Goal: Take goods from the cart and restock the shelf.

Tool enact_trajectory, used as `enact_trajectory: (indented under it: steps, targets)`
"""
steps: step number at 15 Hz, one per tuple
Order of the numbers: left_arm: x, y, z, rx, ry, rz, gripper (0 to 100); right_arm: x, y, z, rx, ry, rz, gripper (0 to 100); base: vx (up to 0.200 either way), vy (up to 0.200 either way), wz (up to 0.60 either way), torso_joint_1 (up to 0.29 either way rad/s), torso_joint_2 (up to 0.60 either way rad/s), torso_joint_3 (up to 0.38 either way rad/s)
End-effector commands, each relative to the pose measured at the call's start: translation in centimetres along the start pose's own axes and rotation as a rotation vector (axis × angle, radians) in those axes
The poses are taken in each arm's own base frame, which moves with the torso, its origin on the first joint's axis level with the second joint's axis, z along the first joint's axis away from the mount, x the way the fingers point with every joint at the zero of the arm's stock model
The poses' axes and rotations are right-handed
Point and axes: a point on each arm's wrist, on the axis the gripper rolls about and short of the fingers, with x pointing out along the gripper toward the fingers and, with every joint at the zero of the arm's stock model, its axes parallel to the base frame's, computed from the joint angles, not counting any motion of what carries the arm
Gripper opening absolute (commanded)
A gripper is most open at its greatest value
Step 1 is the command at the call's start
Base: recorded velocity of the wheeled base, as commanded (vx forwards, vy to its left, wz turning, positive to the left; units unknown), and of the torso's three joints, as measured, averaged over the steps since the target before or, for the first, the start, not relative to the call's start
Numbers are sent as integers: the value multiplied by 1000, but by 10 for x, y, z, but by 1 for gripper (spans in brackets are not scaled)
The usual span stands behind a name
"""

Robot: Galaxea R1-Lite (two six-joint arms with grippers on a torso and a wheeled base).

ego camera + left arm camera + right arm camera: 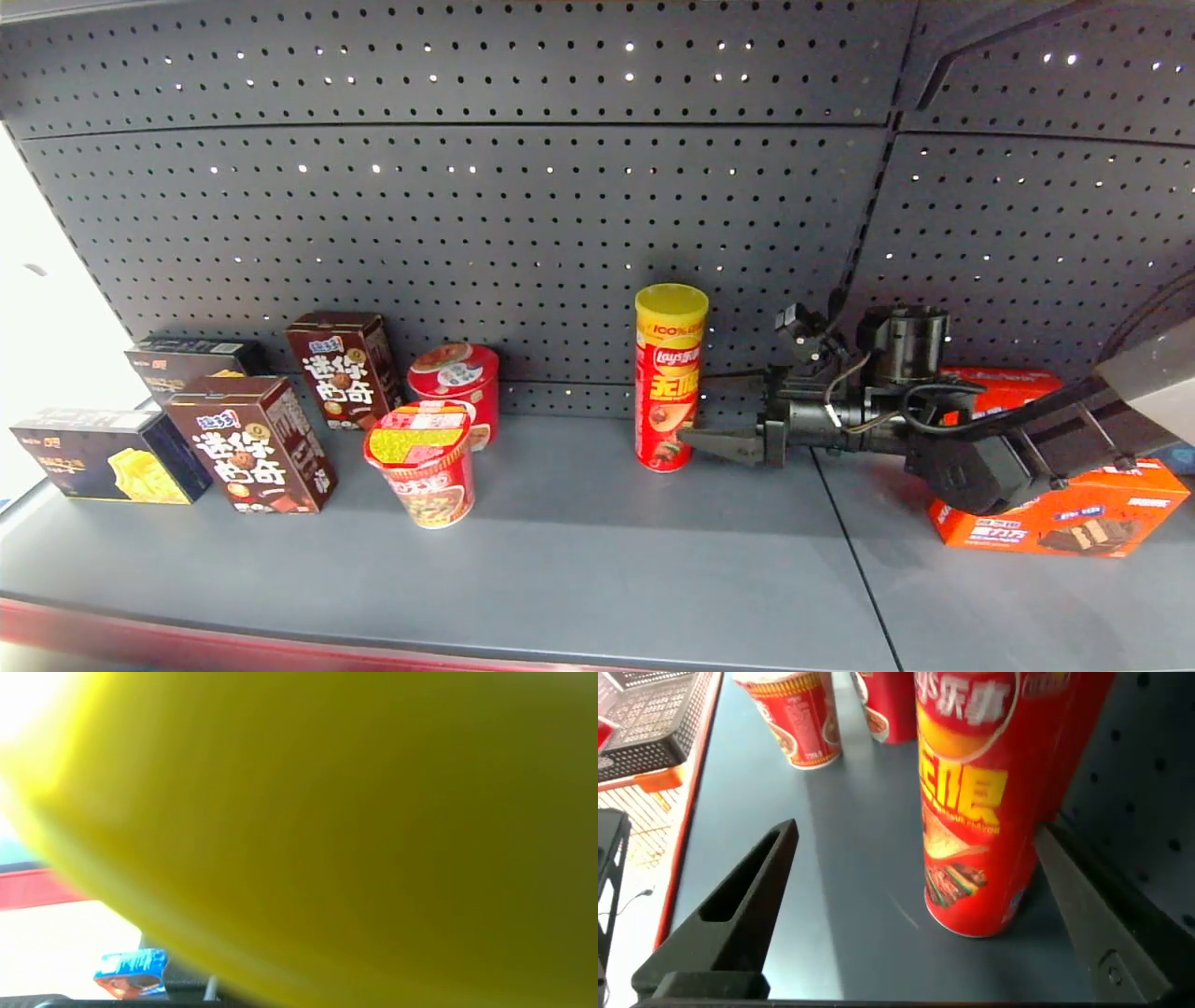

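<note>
The chip can (670, 378) bears yellow characters (brown boxes (254, 442), white ones).

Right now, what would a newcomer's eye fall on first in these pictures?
The tall red chip can with its yellow lid stands upright mid-shelf by the pegboard, and the right gripper reaches its open fingers toward it. To its left stand noodle cups and dark boxes; an orange box lies at the far right.
</note>
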Motion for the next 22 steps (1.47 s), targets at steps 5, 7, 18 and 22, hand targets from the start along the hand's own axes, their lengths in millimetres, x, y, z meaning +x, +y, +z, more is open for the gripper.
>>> enact_trajectory:
  steps: [5, 7, 18, 22]
  targets:
    - [1, 0, -4, -1, 9, 0, 0, 10, -12, -8, 5, -2, 17, 100, 0, 0, 0, 0, 0, 0]
    - [2, 0, -6, -2, 16, 0, 0, 12, -16, -9, 3, -4, 13, 100, 0, 0, 0, 0, 0, 0]
    - [4, 0, -11, -4, 35, -1, 0, 39, -30, -12, -17, -25, 27, 100, 0, 0, 0, 0, 0, 0]
    - [4, 0, -12, -4, 35, -1, 0, 47, -32, -15, -7, -28, 33, 100, 0, 0, 0, 0, 0, 0]
